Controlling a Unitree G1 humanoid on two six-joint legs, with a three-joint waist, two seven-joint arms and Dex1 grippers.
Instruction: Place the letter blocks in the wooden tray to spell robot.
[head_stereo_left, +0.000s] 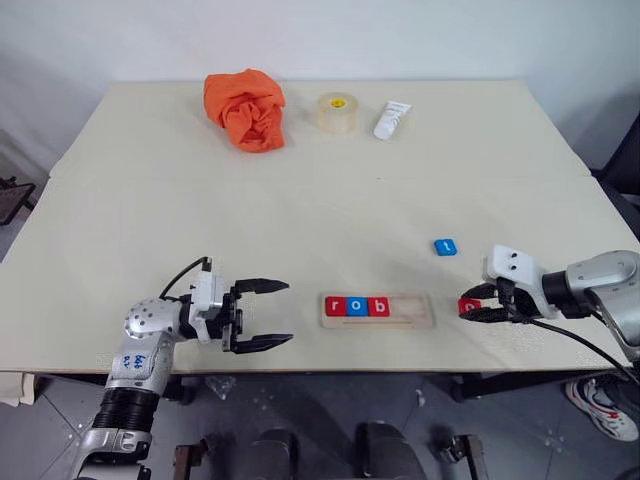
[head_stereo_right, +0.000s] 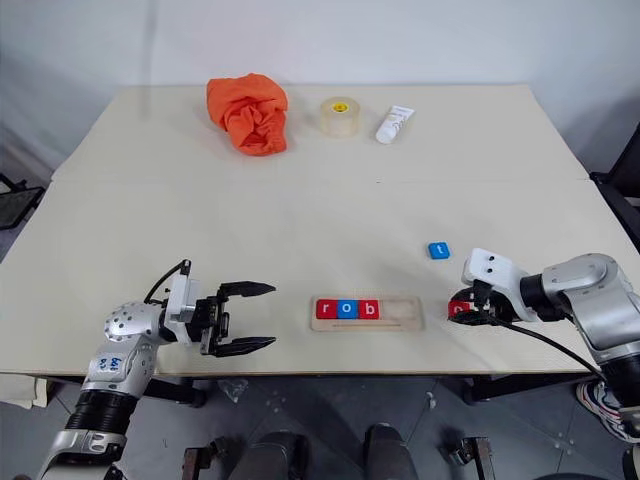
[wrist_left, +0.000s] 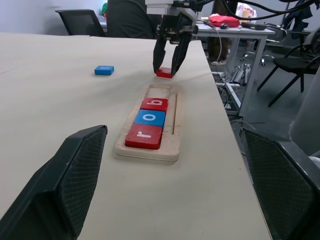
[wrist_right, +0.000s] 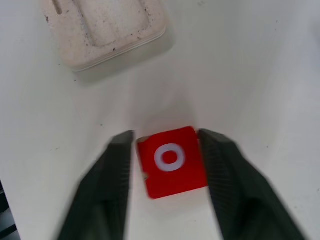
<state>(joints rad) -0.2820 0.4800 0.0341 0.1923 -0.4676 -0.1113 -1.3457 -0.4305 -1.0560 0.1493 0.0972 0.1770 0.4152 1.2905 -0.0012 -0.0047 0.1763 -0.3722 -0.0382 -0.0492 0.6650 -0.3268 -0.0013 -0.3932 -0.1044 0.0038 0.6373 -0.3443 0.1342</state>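
Note:
The wooden tray (head_stereo_left: 412, 309) lies near the table's front edge, with the letter blocks r (head_stereo_left: 335, 306), o (head_stereo_left: 357, 306) and b (head_stereo_left: 379, 306) side by side in its left part. A blue t block (head_stereo_left: 445, 247) lies farther back on the right. Just right of the tray, a red o block (wrist_right: 172, 161) rests on the table. My right gripper (head_stereo_left: 470, 307) points down at it, and its fingers (wrist_right: 120, 165) press against the block's two sides. My left gripper (head_stereo_left: 287, 313) hovers open left of the tray, pointing at it, with nothing between its fingers.
An orange cloth (head_stereo_left: 246, 108), a tape roll (head_stereo_left: 336, 112) and a white tube (head_stereo_left: 392, 119) sit at the back of the table. The table's front edge runs just below the tray. Office chairs (wrist_left: 292, 55) stand beyond the table's right side.

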